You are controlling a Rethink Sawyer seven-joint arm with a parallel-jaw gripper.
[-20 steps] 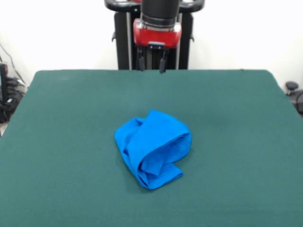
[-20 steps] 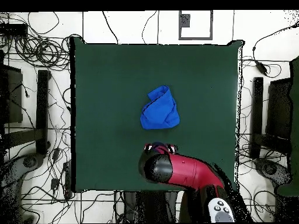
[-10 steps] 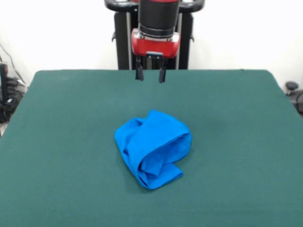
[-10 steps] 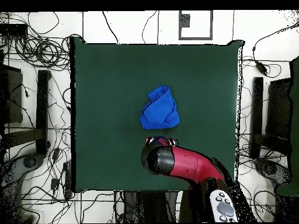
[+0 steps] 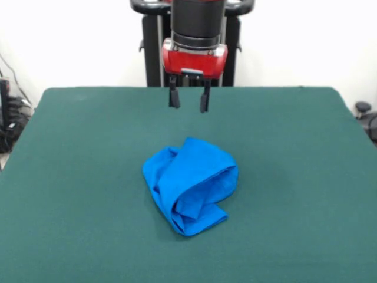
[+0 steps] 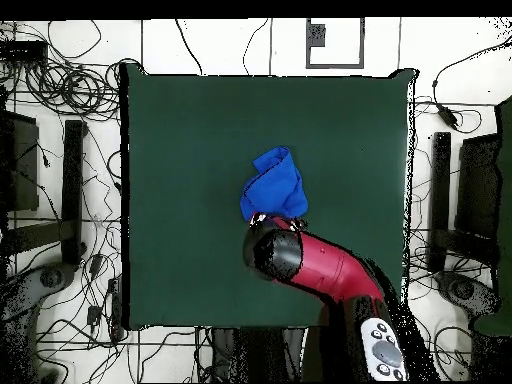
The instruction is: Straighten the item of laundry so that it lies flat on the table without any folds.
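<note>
The item of laundry is a bright blue shirt, crumpled into a folded heap near the middle of the dark green table. No lettering shows on it. My gripper hangs open above the table, behind the heap and apart from it, with nothing between its fingers. In the overhead view the blue heap lies at the table's centre. The red arm covers the gripper there and overlaps the heap's lower edge.
The green table spreads wide on all sides of the heap. Cables and black stands crowd the floor around the table. A dark stand is off its right side.
My gripper has come forward toward the blue heap, fingers still apart. In the overhead view the arm has slid up to the heap's edge. The shirt has not moved.
</note>
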